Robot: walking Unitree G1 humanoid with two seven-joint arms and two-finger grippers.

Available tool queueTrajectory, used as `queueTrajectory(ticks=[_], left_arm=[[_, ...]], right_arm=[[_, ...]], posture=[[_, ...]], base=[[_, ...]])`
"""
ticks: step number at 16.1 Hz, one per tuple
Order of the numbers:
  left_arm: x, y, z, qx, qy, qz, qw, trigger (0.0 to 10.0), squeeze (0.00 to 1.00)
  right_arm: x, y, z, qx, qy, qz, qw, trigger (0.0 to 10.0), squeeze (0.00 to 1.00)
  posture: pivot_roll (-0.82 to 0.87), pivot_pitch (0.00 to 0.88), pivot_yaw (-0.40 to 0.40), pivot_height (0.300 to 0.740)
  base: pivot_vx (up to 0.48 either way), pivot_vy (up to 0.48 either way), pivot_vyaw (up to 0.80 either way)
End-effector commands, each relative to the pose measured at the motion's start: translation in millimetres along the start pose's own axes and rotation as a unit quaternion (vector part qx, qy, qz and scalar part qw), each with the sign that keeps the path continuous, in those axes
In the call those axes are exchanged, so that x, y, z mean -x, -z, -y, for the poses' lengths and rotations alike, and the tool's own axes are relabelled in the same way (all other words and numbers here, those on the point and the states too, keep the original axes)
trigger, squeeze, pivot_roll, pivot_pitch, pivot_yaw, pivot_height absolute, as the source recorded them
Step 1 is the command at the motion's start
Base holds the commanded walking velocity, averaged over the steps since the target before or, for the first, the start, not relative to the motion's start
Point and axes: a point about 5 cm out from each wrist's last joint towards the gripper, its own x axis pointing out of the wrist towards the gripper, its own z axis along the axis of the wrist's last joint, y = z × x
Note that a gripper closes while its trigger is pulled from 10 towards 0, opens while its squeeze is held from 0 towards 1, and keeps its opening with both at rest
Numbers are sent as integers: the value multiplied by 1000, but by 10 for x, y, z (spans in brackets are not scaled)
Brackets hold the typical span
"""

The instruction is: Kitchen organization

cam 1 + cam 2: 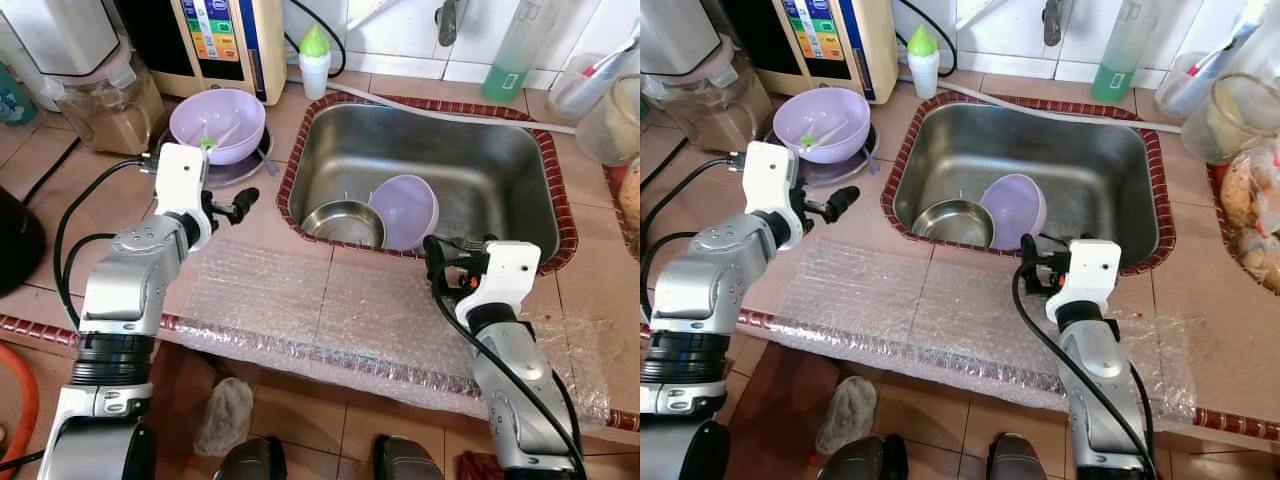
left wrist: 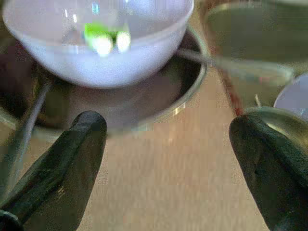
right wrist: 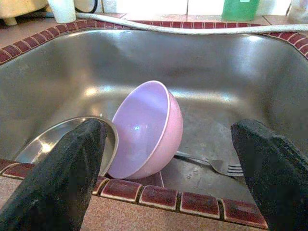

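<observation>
A steel sink holds a lilac bowl tipped on its side, leaning against a steel bowl. A fork lies on the sink floor beside them. My right gripper hovers open at the sink's front rim, facing the tipped bowl with nothing between its fingers. On the counter left of the sink, a second lilac bowl with a green-handled utensil inside rests on a steel plate. My left gripper is open and empty just in front of that plate.
A bubble-wrap sheet covers the counter's front. A blender jar, a water appliance and a green-capped white bottle stand at the back left. A green soap bottle and plastic containers sit at the right.
</observation>
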Motion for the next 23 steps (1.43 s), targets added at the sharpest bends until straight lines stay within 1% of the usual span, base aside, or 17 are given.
queueTrajectory(ticks=[1, 4, 5, 6, 7, 10, 13, 16, 20, 23], left_arm=[[-41, -122, -17, -9, -11, 26, 1000, 10000, 0], [-87, -220, 1, -9, -10, 39, 999, 10000, 0], [-103, -222, 8, -9, -10, 39, 999, 10000, 0], [-133, -190, 7, -8, -11, 33, 999, 10000, 0], [-180, -119, 9, -5, -12, 17, 1000, 10000, 0], [-263, -21, 6, -3, -15, 1, 1000, 10000, 0], [-335, 35, -45, 1, -31, 2, 1000, 10000, 0], [-417, 32, -87, 7, -44, 11, 999, 10000, 0], [-421, 65, -73, 3, -31, -9, 999, 10000, 0], [-347, 96, -76, 15, -24, -20, 999, 10000, 0]], right_arm=[[42, 210, 3, -4, 6, -51, 999, 10000, 0], [74, 225, 41, 0, 11, -52, 999, 10000, 0], [80, 229, 51, 1, 13, -53, 999, 10000, 0], [88, 232, 56, 2, 14, -53, 999, 10000, 0], [92, 231, 57, 2, 15, -52, 999, 10000, 0], [89, 223, 74, 4, 18, -51, 999, 10000, 0], [104, 232, 71, 4, 18, -52, 998, 10000, 0], [111, 239, 69, 4, 18, -54, 998, 10000, 0], [111, 242, 79, 5, 20, -54, 998, 10000, 0], [118, 254, 80, 5, 20, -56, 998, 10000, 0]], posture=[[-104, 139, 73, 740], [-119, 143, 77, 740], [-119, 143, 77, 740], [-119, 143, 77, 740], [-119, 143, 77, 740], [-142, 142, 81, 740], [-145, 143, 79, 740], [-149, 144, 78, 740], [-153, 141, 82, 740], [-145, 140, 86, 740]], base=[[0, 0, 0], [0, 0, 0], [0, 0, 0], [0, 0, 0], [0, 0, 0], [0, 0, 0], [0, 0, 0], [0, 0, 0], [0, 0, 0], [0, 0, 0]])
